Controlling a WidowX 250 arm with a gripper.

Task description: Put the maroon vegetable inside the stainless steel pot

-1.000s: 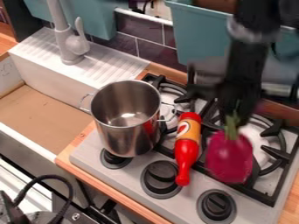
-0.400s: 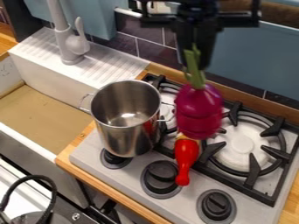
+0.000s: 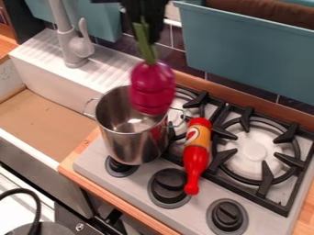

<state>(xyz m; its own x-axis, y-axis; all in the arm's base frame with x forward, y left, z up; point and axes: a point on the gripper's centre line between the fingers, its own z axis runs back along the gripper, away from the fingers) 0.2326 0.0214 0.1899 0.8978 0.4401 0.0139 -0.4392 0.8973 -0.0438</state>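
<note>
At the top of the camera view the black gripper (image 3: 144, 23) hangs down, shut on the green stem of the maroon vegetable (image 3: 152, 87). The vegetable hangs stem-up below it, and its lower part overlaps the right side of the opening of the stainless steel pot (image 3: 131, 146). How high it is above the rim I cannot tell. The pot stands upright on the left part of the stove, with its metal inner base partly visible.
A red and orange bottle (image 3: 196, 158) lies on the stove right of the pot. Black burner grates (image 3: 265, 174) are at the right, a sink (image 3: 46, 121) and grey faucet (image 3: 76, 46) at the left. A blue-green bin (image 3: 245, 50) is behind.
The gripper has carried the vegetable left from above the right burner, past the bottle, to the pot. It rose at first. The pot and bottle have stayed put.
</note>
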